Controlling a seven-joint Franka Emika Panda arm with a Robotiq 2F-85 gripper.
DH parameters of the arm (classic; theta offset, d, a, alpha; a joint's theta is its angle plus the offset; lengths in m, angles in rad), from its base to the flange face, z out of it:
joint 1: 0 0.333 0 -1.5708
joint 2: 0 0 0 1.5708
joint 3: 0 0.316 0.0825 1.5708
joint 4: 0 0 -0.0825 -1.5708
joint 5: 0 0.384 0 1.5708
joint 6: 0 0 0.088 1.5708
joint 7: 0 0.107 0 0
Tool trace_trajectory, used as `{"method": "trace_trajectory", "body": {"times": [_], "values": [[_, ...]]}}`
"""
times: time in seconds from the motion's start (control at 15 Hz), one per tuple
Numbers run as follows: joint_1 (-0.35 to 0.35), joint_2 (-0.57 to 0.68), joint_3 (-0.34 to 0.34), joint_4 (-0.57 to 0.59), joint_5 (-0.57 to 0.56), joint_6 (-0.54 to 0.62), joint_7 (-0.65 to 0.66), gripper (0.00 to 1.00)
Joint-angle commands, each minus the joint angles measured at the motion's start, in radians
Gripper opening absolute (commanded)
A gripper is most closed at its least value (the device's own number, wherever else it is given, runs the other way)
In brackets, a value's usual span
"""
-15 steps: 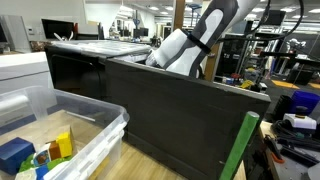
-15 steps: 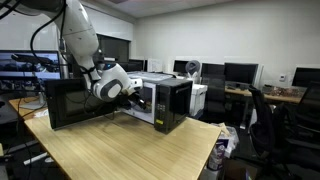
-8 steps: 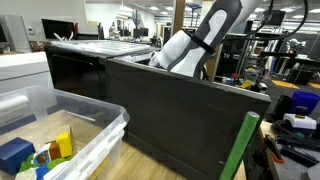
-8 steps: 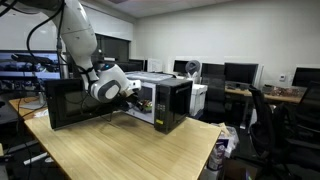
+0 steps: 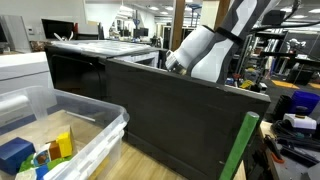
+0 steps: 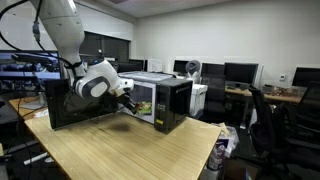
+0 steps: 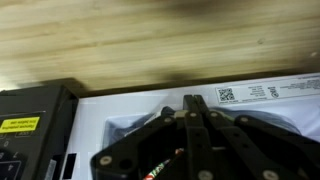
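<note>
You have one microwave [image 6: 165,100] with one door [image 6: 80,108], standing on one wooden table [image 6: 130,150], and one arm carrying one gripper [image 6: 128,98]. Behind it you can count at least three dark monitors [image 6: 240,72]. In an exterior view there is one clear plastic bin [image 5: 100,135] with one blue block [image 5: 14,153] and one yellow block [image 5: 63,143], its other pieces too crowded to count, and one green post [image 5: 237,145]. The wrist view gives you one yellow warning label [image 7: 22,124]

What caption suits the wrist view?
Shut gripper over a white sticker-labelled surface, black panel at left, wooden table beyond.
</note>
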Motion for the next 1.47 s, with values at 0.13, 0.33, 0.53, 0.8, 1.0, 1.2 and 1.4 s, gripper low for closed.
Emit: {"method": "trace_trajectory", "body": {"times": [0.13,0.33,0.53,0.8,1.0,1.2,1.4], "values": [[-0.048,-0.15,0.017,-0.184,-0.027,0.0,-0.008,0.01],[-0.053,-0.196,0.009,-0.263,-0.024,0.0,-0.012,0.01],[-0.049,-0.223,-0.009,-0.324,-0.013,0.0,-0.018,0.01],[-0.017,-0.233,-0.059,-0.376,-0.013,-0.001,-0.016,0.01],[-0.013,-0.217,-0.1,-0.394,0.0,-0.002,-0.021,0.01],[-0.017,-0.172,-0.143,-0.374,0.008,-0.006,-0.024,0.01],[-0.027,-0.176,-0.173,-0.371,0.013,-0.017,-0.017,0.01]]}}
